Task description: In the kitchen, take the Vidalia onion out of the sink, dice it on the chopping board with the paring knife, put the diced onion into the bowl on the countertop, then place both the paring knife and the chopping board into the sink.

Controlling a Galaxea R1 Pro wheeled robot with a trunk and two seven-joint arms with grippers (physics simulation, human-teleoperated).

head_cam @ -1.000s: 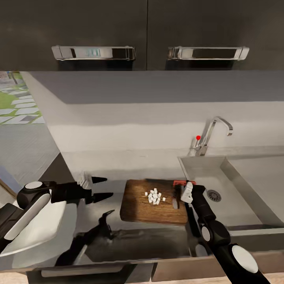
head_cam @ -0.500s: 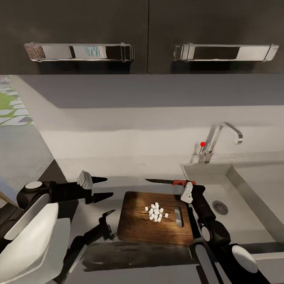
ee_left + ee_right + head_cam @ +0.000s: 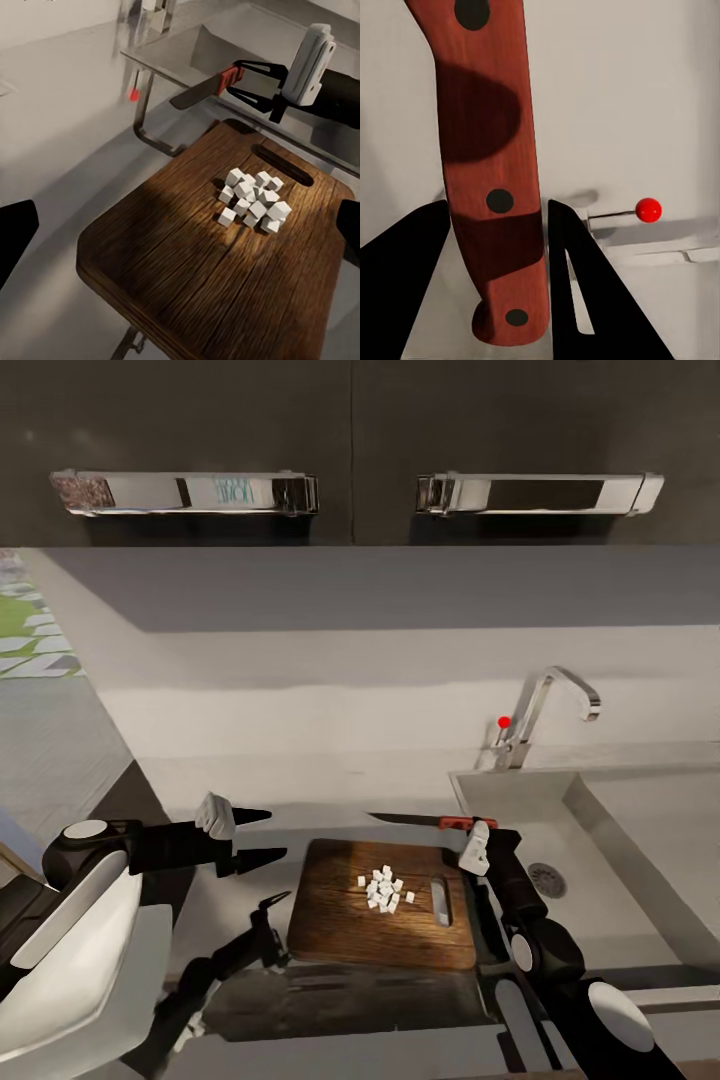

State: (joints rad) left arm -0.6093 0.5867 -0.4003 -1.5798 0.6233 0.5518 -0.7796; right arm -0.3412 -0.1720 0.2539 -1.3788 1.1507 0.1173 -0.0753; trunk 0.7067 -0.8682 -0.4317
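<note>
1. We see the dark brown wooden chopping board [image 3: 385, 920] with its slot handle hole lying flat on the long smooth grey surface [image 3: 250, 840], just beside the rectangular stainless steel sink [image 3: 600, 840].
2. The Vidalia onion, diced into a cluster of tiny white cubes [image 3: 383, 888], sits on the board near its middle, close to the slot; the left wrist view shows the same heap [image 3: 255, 199].
3. Our right pincer [image 3: 468, 828] is pinching the small paring knife [image 3: 425, 821] by its red handle [image 3: 491, 172], fingers pressed against both sides of it. The dark blade points away from the sink, level above the far edge of the board.
4. Our left pincer [image 3: 262, 834] hangs over the surface beside the board's other end, its two dark fingers spread apart and holding nothing.
5. The chrome angular tap [image 3: 540, 710] with a red dot stands behind the sink basin.
</note>
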